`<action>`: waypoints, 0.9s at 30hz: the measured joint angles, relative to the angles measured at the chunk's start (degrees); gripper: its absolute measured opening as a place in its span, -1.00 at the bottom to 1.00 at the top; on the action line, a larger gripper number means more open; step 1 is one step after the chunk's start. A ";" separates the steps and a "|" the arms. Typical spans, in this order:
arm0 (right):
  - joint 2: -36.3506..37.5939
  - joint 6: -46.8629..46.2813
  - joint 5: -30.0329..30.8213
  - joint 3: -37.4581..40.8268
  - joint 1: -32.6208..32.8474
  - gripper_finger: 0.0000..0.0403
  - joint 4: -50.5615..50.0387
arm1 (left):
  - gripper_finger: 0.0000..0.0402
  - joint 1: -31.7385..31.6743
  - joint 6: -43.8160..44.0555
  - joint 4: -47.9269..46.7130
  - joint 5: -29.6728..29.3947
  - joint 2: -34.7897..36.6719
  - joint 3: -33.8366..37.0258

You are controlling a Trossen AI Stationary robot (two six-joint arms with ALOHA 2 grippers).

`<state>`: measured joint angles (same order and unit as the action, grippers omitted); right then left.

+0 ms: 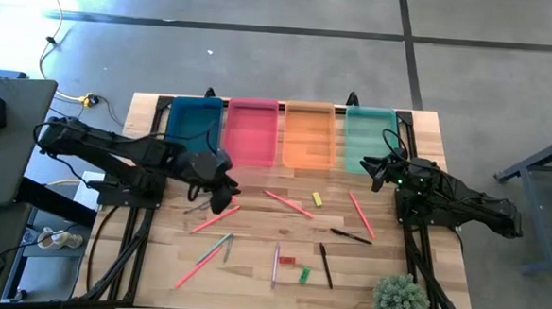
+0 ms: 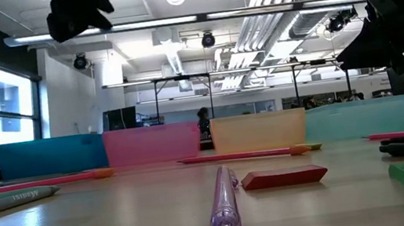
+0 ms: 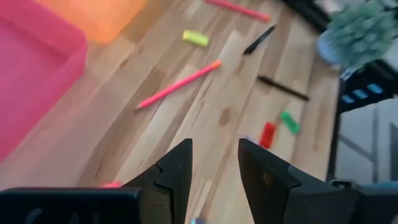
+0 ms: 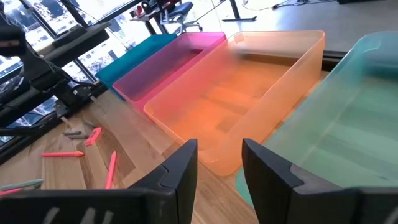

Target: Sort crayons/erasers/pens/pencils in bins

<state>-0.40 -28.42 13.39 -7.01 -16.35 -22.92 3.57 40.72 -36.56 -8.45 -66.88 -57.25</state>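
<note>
Your left gripper (image 1: 219, 197) hangs over the left half of the worktop, just in front of the pink-red bin (image 1: 252, 131). In its wrist view the jaws stand apart with nothing between them. Your right gripper (image 1: 381, 171) waits at the front edge of the mint-green bin (image 1: 369, 137), its jaws likewise parted and empty.

All four bins sit in a row along the far edge, and nothing shows inside any of them, so the sorting is barely begun.

The pieces under your left gripper lie bunched: a pink pencil (image 1: 214, 217) with grey sticks (image 1: 196, 207) just beside it. Come down there carelessly and you will probably pinch two kinds at once, or roll a thin stick away.

The orange bin (image 1: 309, 134) is just beside the pink-red one, so a loosely aimed drop could land across the shared wall.

Toward the near edge, the red eraser (image 1: 287, 261) and green eraser (image 1: 305, 274) lie close to a clear purple pen (image 1: 275, 264). A pick there may nudge its neighbours.
</note>
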 joint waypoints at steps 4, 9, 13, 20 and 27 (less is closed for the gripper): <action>0.01 0.22 0.02 0.00 0.01 -0.41 0.00 | -0.42 1.60 2.66 -2.23 -1.92 -3.26 0.01; 0.02 -4.12 0.05 0.01 0.00 -0.41 0.47 | -0.42 2.19 6.48 -5.84 -3.07 -7.96 0.02; 0.02 -12.24 0.11 0.00 0.01 -0.41 1.01 | -0.42 2.08 8.68 -8.09 -3.17 -11.54 0.02; 0.02 -15.13 0.09 0.02 0.01 -0.41 1.07 | -0.42 2.06 10.37 -8.10 -1.76 -16.35 0.02; 0.02 -15.24 0.11 0.00 0.01 -0.41 1.33 | -0.42 1.72 11.19 -7.70 1.40 -20.97 0.02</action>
<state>-0.38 -43.66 13.50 -7.01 -16.34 -21.58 5.29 51.91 -44.26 -7.04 -87.85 -57.23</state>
